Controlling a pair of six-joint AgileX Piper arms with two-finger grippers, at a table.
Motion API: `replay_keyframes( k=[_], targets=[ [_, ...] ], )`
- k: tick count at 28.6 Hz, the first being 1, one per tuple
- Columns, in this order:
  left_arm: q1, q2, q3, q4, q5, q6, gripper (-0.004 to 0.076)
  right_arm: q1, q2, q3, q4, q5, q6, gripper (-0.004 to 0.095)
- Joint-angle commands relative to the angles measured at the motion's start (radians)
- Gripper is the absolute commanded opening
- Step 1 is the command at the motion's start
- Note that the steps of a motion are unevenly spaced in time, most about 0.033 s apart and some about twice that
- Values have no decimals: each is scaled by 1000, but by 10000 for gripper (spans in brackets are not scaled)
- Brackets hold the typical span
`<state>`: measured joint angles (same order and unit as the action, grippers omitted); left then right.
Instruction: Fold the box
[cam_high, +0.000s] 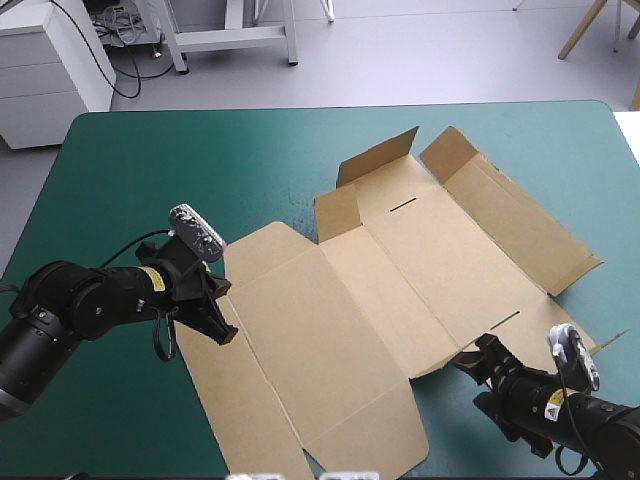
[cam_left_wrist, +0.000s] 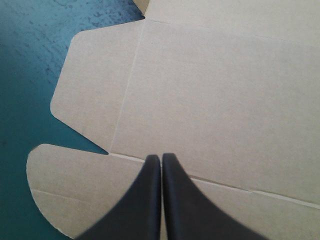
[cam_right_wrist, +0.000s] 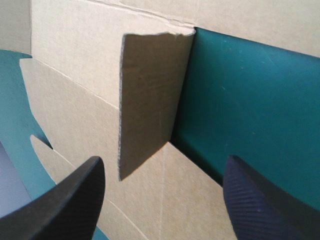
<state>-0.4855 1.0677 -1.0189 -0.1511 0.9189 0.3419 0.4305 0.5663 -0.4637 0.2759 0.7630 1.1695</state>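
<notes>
The brown box (cam_high: 400, 280) lies as a cut sheet across the middle of the teal-green table, mostly flat. Two flaps at its far side stand raised (cam_high: 378, 158), and a small one (cam_high: 338, 212) stands beside them. My left gripper (cam_high: 222, 328) is shut, its tip resting over the sheet's left panel (cam_left_wrist: 210, 100) near a fold line, with nothing between the fingers (cam_left_wrist: 161, 159). My right gripper (cam_high: 470, 362) is open at the sheet's near right edge. In the right wrist view a small flap (cam_right_wrist: 150, 95) stands upright just ahead, between the fingers (cam_right_wrist: 162, 165).
Bare teal-green cover (cam_high: 150, 170) stretches left of and beyond the sheet, and a strip of it (cam_right_wrist: 240, 100) shows beside the upright flap. A white cabinet (cam_high: 50, 70) stands off the table's far left corner.
</notes>
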Motion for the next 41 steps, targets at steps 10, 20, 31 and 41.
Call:
replay_keyframes(
  k=[10, 20, 31, 41],
  targets=[
    [-7, -15, -30, -24, -40, -6, -10, 2, 203, -19, 42, -200, -53, 623],
    [-7, -15, -30, -24, -43, -6, -10, 2, 325, -19, 57, -325, -67, 623],
    [-7, -15, -30, -24, -46, -1, -10, 2, 388, -19, 196, -344, -249, 300],
    [-7, -15, -30, -24, -37, -1, -10, 2, 388, -19, 194, -342, -289, -14]
  ],
)
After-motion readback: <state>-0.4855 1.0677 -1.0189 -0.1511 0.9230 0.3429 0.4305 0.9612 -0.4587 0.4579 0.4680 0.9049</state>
